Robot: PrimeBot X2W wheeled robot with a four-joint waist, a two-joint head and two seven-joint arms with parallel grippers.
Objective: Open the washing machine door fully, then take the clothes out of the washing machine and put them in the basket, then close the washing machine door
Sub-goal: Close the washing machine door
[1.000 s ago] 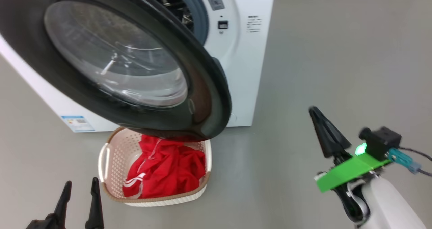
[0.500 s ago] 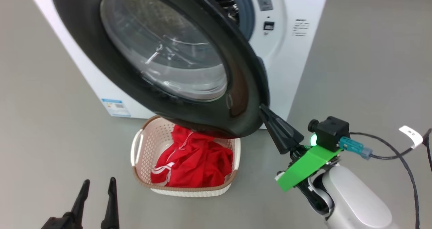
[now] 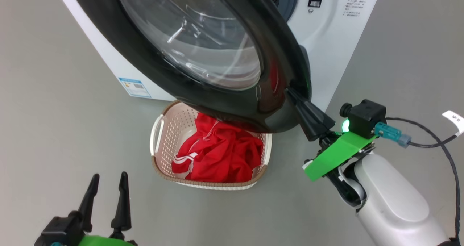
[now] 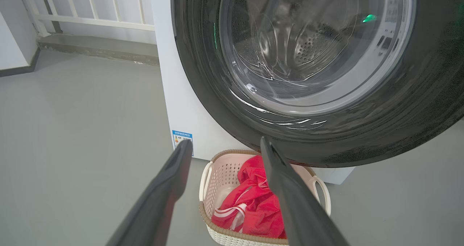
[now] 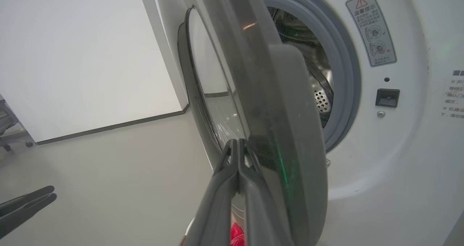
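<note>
The very large round washing machine door point(image 3: 188, 39) with its glossy black rim and bulging clear glass stands part-way open and overhangs the far end of the small cream perforated plastic basket point(image 3: 170, 133), hiding that end in the head view. It also covers most of the drum opening of the white boxy washing machine point(image 3: 337, 39). A small blue label point(image 3: 135, 87) sits low on the machine's front, and a black cable point(image 3: 435, 141) trails from the right wrist.

The right gripper point(image 3: 290, 91) has its two dark fingers pressed together with nothing between them, the tips touching the door's outer edge – the right wrist view shows them closed against that rim point(image 5: 237, 142). The left gripper point(image 3: 110, 175) hovers low, fingers spread apart and empty, well short of the basket.

The smooth grey floor point(image 3: 54, 112) carries the machine and basket; a white railing point(image 4: 90, 7) stands behind, at the left.

The basket sits on the floor just before the machine – inside it lie the bright red clothes point(image 3: 221, 155) with thin white stripes, bunched up.
</note>
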